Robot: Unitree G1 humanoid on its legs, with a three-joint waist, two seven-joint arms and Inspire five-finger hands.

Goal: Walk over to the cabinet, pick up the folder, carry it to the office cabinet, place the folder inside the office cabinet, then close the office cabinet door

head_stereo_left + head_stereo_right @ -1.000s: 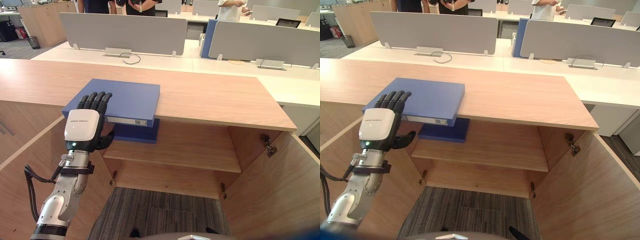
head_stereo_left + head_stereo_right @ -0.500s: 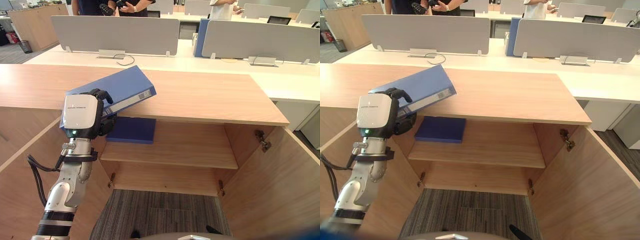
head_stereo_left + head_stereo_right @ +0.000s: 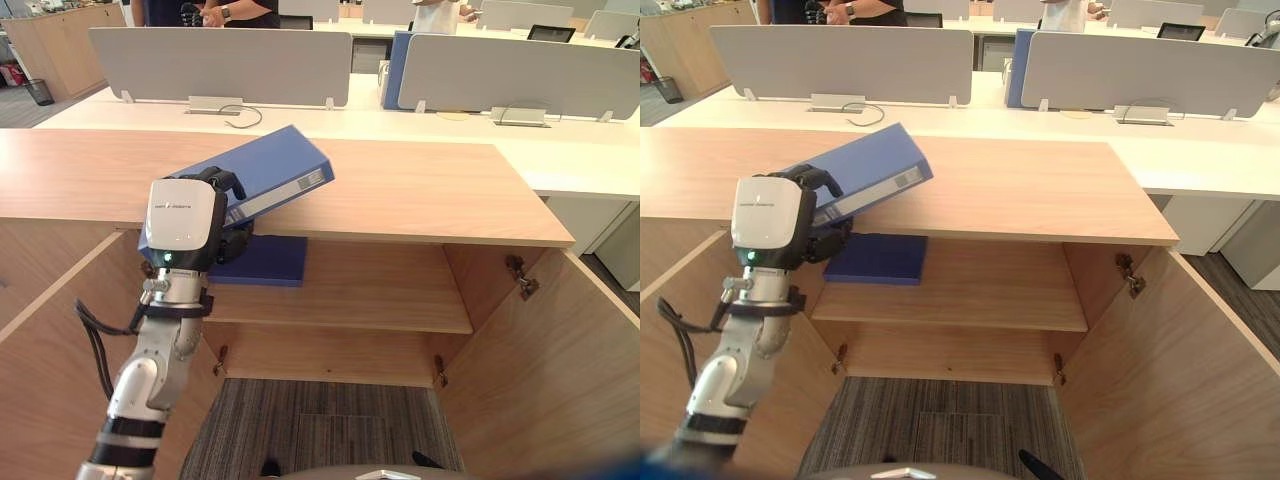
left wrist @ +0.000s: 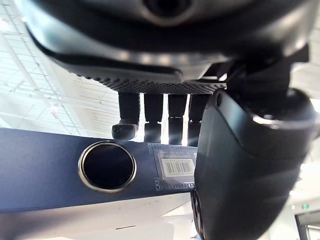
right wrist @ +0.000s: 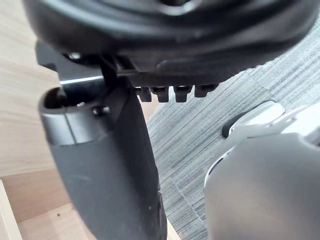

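Pick-up step. Left hand (image 3: 183, 225) clamped on the spine end of the blue folder (image 3: 272, 165), fingers (image 4: 128, 120) curled over its edge. Folder tilted above the cabinet's top surface (image 3: 420, 195); contact unclear. Second blue folder (image 3: 268, 262) flat on the shelf (image 3: 370, 290) below. Right hand (image 5: 150, 45) low over carpet (image 5: 225, 100), grip unreadable. Next, likely: lift clear, keep the grip firm, carry to the office cabinet.

My left arm up from the near left, forearm upright, left hand (image 3: 183, 222) back toward me, fingers (image 3: 226, 181) curled over the tilted folder (image 3: 275, 165), thumb beneath, right hand (image 5: 107, 165) held low.
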